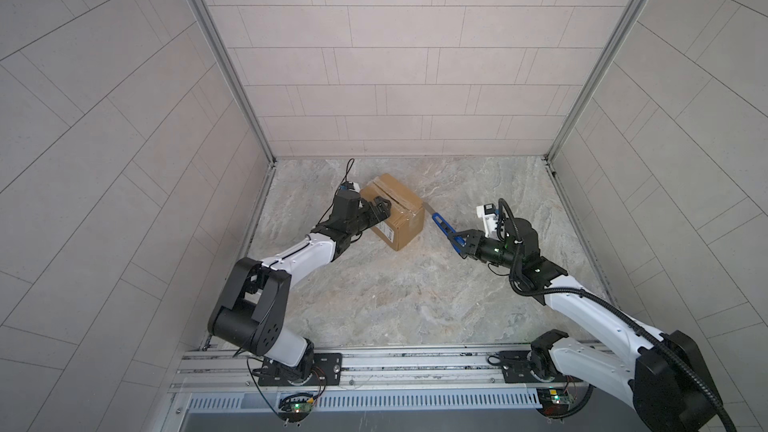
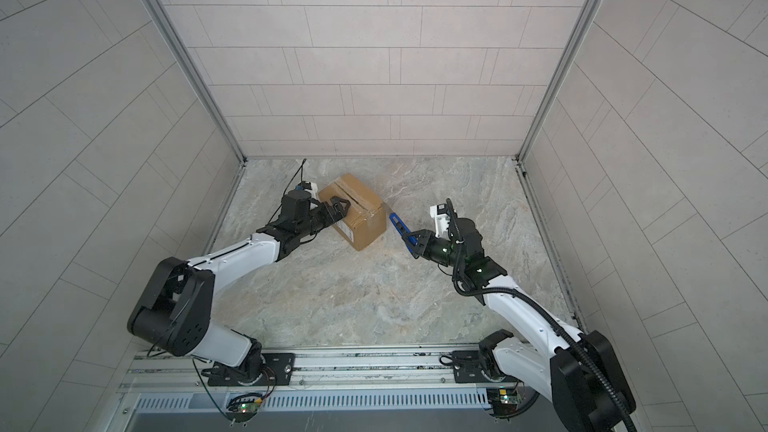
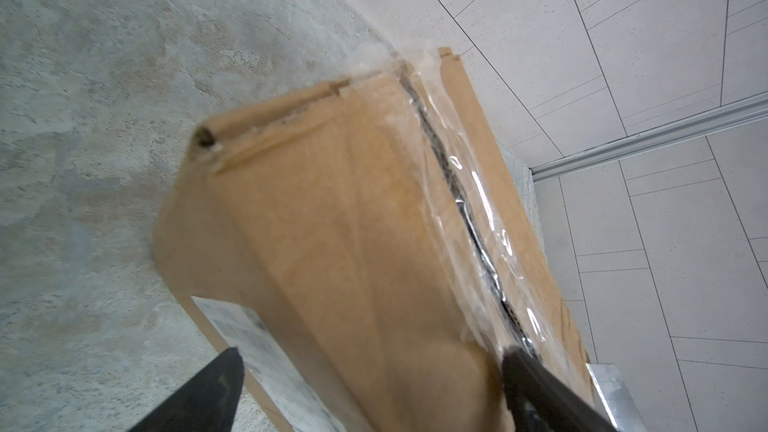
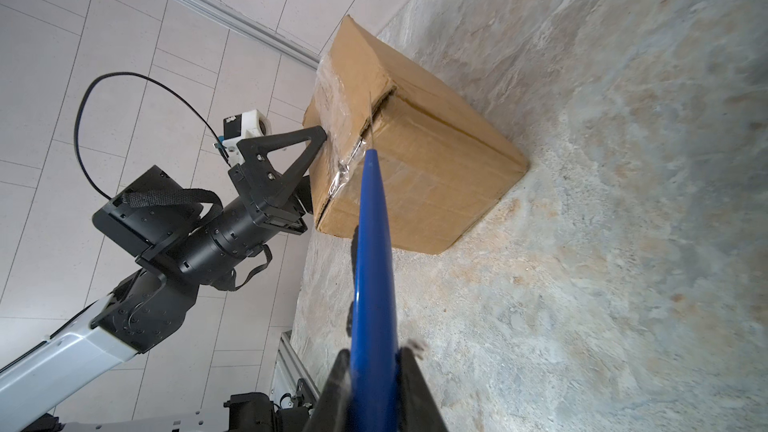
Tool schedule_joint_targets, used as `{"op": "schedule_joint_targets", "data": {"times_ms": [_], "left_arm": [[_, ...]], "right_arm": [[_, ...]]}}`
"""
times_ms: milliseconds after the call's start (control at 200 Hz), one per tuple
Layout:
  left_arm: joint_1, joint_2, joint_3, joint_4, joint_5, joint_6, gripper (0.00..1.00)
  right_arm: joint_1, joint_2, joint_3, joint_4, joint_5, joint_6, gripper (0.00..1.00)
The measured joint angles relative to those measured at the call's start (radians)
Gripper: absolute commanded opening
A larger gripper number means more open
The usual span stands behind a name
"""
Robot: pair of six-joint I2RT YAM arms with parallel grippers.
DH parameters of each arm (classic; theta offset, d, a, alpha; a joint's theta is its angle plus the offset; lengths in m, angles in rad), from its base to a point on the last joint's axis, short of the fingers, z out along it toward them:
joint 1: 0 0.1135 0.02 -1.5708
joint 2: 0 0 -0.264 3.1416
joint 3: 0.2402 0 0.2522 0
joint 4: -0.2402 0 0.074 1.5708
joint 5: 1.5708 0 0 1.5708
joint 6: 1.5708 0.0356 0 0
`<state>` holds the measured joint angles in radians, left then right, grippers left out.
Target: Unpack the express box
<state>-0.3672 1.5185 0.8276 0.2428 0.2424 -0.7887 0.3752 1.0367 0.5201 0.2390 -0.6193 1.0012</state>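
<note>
Right wrist: right gripper (image 4: 371, 371) clamped on knife (image 4: 371, 243); I'd slit express box (image 4: 436, 168) tape (image 3: 469, 184) shallow w/ left gripper (image 1: 382, 214), jaws apart, bracing.

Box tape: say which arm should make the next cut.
Right. The right gripper holds the knife, blade at the box's taped end; the left gripper stands open against the box, with no tool.

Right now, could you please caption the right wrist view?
The right gripper holds blue utility knife, blade at the express box's taped seam; open left gripper touches its top.
</note>
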Motion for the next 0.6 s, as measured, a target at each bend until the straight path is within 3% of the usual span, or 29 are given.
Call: {"op": "schedule_joint_targets", "data": {"times_ms": [601], "left_arm": [[0.000, -0.003, -0.003, 0.007, 0.000, 0.000, 1.00]], "right_arm": [[0.000, -0.030, -0.023, -0.001, 0.000, 0.019, 0.00]]}}
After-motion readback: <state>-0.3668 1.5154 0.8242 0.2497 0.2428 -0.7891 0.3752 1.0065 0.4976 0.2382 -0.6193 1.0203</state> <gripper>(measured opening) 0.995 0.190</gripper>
